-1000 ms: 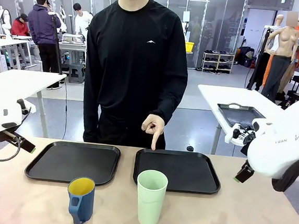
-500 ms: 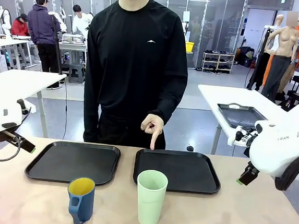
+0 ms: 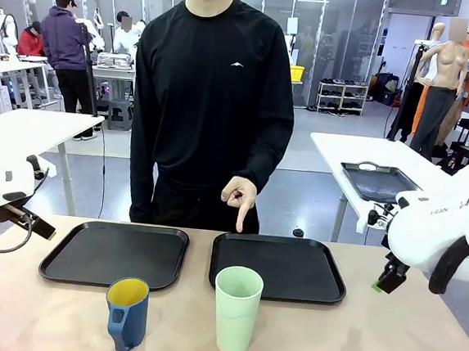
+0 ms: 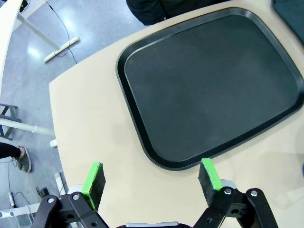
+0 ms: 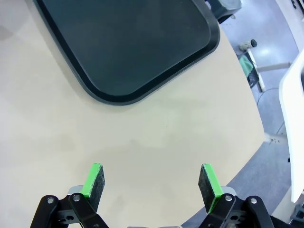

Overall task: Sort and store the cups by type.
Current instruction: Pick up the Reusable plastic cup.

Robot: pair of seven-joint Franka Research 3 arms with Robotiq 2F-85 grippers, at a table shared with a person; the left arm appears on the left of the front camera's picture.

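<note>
A tall mint-green tumbler (image 3: 237, 309) stands upright on the table in front of the right black tray (image 3: 280, 266). To its left stands a shorter blue mug (image 3: 127, 312) with a yellow inside, in front of the left black tray (image 3: 117, 253). The person's hand (image 3: 240, 199) points a finger down at the right tray's far edge. My left gripper (image 4: 152, 180) hangs open and empty over the table beside the left tray (image 4: 213, 85). My right gripper (image 5: 152, 183) is open and empty above bare table near the right tray's (image 5: 123, 42) corner; it also shows in the front view (image 3: 390, 279).
Both trays hold nothing. The beige table (image 3: 368, 343) has free room in front of the cups and at both ends. The person stands at the far edge, between the trays. Other tables stand farther back.
My right gripper has turned slightly but has hardly moved from its place. The cups, the left arm and the pointing hand have stayed put.
</note>
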